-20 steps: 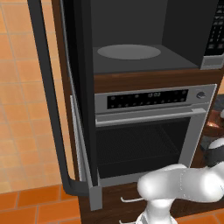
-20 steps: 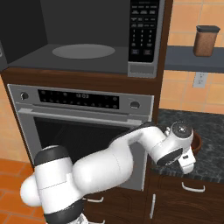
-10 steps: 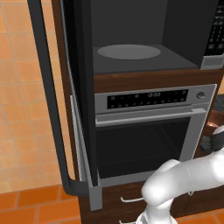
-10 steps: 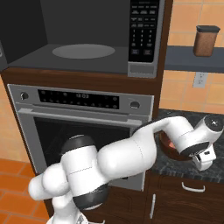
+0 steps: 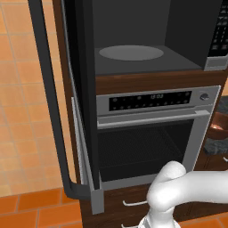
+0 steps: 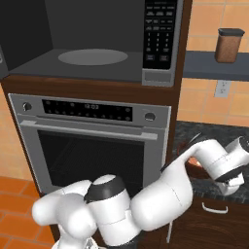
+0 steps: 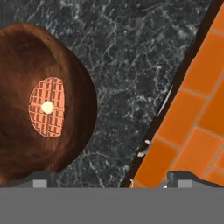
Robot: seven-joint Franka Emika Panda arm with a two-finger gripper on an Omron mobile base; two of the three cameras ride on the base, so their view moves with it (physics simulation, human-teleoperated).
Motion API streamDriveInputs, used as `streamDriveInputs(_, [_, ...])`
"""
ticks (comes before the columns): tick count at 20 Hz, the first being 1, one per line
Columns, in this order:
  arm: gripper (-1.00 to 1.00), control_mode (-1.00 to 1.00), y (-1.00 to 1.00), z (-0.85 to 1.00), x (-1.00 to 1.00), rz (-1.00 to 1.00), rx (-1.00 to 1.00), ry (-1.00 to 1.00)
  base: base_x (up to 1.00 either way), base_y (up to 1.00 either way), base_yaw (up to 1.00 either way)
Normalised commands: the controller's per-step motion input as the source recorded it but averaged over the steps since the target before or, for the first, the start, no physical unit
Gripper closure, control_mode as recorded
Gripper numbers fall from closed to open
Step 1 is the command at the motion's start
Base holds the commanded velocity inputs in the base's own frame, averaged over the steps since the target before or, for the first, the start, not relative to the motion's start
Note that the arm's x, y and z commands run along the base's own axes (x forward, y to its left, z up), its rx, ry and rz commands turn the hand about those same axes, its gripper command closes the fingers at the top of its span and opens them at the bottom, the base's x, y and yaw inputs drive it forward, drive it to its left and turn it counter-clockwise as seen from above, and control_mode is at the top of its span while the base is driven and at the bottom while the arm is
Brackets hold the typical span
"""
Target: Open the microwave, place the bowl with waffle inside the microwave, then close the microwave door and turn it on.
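My fingers (image 7: 109, 178) spread wide, gripping nothing, above dark marbled stone bench (image 7: 135, 65). Round reddish-brown wooden bowl with waffle (image 7: 37, 105) on bench, beside left fingertip. Grey-framed microwave (image 6: 97, 44) open, black glass door (image 5: 82, 98) swung left.

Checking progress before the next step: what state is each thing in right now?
Grey-framed black-glass microwave door: swung open.
Built-in grey microwave: cavity empty, only its round grey plate.
Reddish-brown wooden bowl: on the dark counter, waffle inside, not held.
Silver oven: door shut.
Gripper: jaws open, above the counter beside the bowl.
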Motion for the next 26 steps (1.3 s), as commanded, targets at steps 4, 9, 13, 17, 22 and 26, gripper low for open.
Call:
streamDriveInputs(4, [-1.00, -1.00, 0.11, -0.14, 0.23, -0.02, 0.04, 0.00, 0.00, 0.00, 0.00])
streamDriveInputs(9, [-1.00, -1.00, 0.05, -0.10, 0.42, -0.11, 0.01, 0.01, 0.00, 0.00, 0.00])
streamDriveInputs(13, [-1.00, -1.00, -0.01, -0.22, 0.45, -0.14, 0.18, 0.00, 0.00, 0.00, 0.00])
streamDriveInputs(17, [-1.00, -1.00, 0.00, -0.12, 0.41, -0.12, 0.10, 0.04, 0.00, 0.00, 0.00])
streamDriveInputs(22, [-1.00, -1.00, -0.16, -0.23, 0.29, -0.11, 0.04, 0.11, 0.00, 0.00, 0.00])
streamDriveInputs(26, [-1.00, -1.00, -0.12, -0.24, 0.04, -0.03, 0.05, 0.05, 0.00, 0.00, 0.00])
